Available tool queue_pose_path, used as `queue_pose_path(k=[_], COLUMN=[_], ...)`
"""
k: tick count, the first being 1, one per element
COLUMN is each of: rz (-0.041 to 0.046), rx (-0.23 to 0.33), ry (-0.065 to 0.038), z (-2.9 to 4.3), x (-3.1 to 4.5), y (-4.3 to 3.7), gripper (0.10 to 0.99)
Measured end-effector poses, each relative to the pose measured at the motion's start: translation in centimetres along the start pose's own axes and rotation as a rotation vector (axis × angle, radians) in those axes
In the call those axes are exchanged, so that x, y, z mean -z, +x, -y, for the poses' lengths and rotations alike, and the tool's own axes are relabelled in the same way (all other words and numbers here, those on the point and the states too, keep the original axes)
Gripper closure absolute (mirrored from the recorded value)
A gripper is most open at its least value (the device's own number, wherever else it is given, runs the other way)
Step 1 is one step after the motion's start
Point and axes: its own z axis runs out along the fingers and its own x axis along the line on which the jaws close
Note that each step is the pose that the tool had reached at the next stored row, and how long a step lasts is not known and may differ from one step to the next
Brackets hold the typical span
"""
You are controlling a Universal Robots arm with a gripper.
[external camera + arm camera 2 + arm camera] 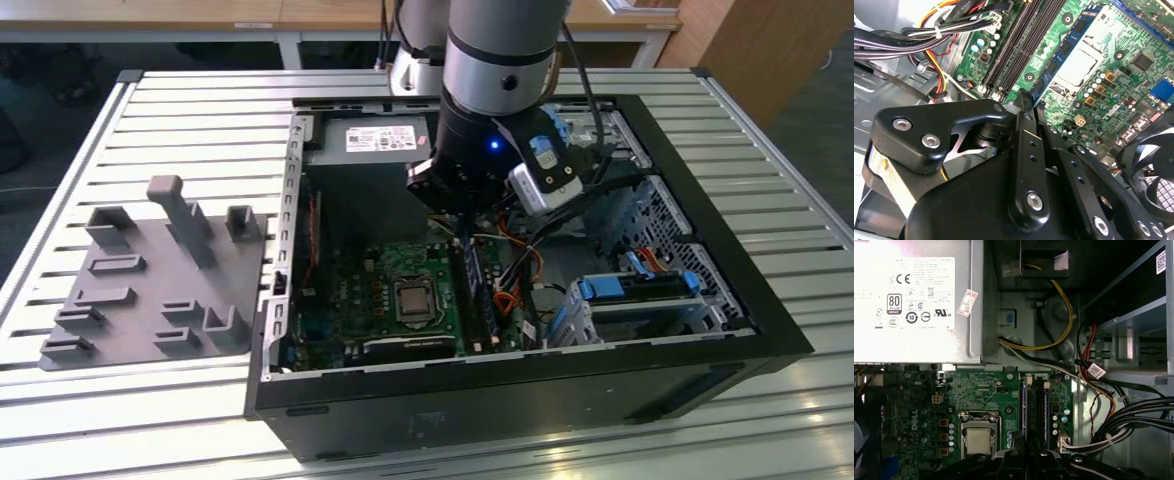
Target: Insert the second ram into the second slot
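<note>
The second ram (1066,52), a thin blue board with dark chips, is held on edge in my gripper above the motherboard. From above it appears as a narrow blue line (1024,410) on the green motherboard, beside the empty black slots (1038,410). My gripper (1030,102) reaches down into the open case, its black fingers drawn close together around the strip's near end. In the exterior view the gripper (465,235) hangs over the slots and the ram (471,280).
Bundled cables (929,35) run close beside the slots (1134,415). The power supply (380,135) fills the case's far end, and a fan (1154,170) sits near the fingers. Blue drive brackets (641,285) are at the exterior view's right, a grey fixture (154,280) at its left.
</note>
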Motion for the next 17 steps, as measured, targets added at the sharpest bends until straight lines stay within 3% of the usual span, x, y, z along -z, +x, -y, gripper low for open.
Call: queue_pose_path(k=[10, 17], rz=[0.0001, 0.0002], rx=[-0.007, -0.009], ry=[0.0, 0.0], z=[0.05, 0.78], x=[-1.75, -2.96], y=[-0.44, -0.5], gripper=[0.945, 0.945])
